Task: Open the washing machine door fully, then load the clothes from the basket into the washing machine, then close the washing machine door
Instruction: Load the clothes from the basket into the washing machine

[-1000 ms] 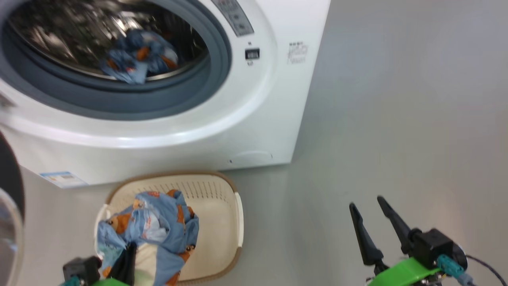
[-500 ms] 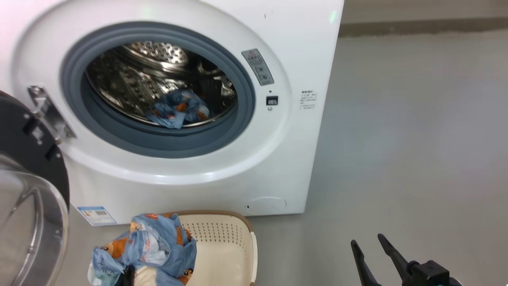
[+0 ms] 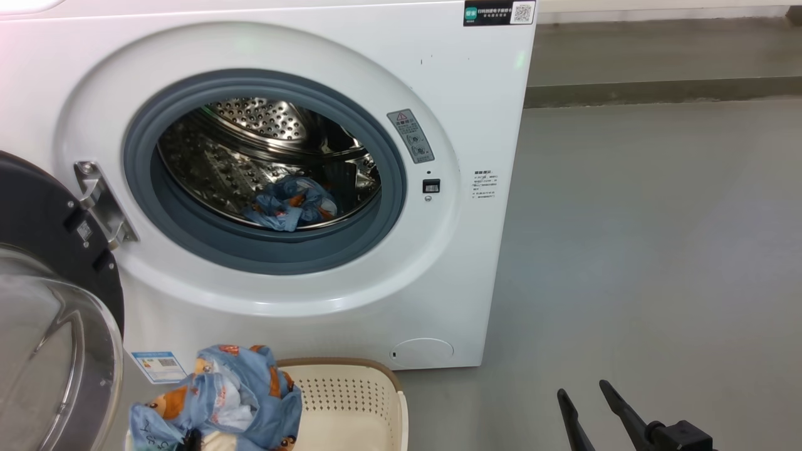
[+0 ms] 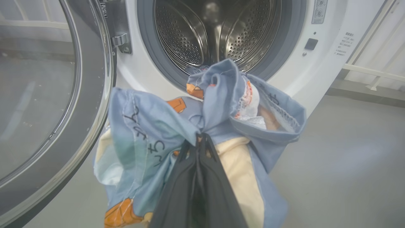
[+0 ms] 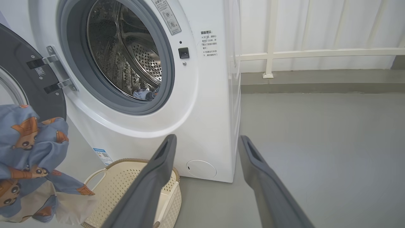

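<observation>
1. Status: the left gripper is clamped fully together on a soft bundle of light blue clothes printed with orange-brown cartoon figures. The bundle hangs clear of the small cream-white perforated plastic basket with a brown rim, on its door side.
2. The right gripper stands at its widest and holds nothing, low beside the white front-loading washing machine.
3. The large round door with a glossy black rim and clear glass bowl is swung wide to the left. One matching blue garment already lies at the bottom of the perforated steel drum.
4. Procedure: raise the bundle until its trailing hem clears the grey rubber gasket, then carry it through the centre of the opening.
5. Release deep inside the drum. Fabric left draped over the gasket would likely obstruct closing.
6. Keep the load off the metal hinge during the approach.
7. Change from one second ago: the head camera has tilted up, so the machine sits lower in view. Relative to the basket, the bundle is higher and further toward the door. The right gripper's spread is unchanged.
</observation>
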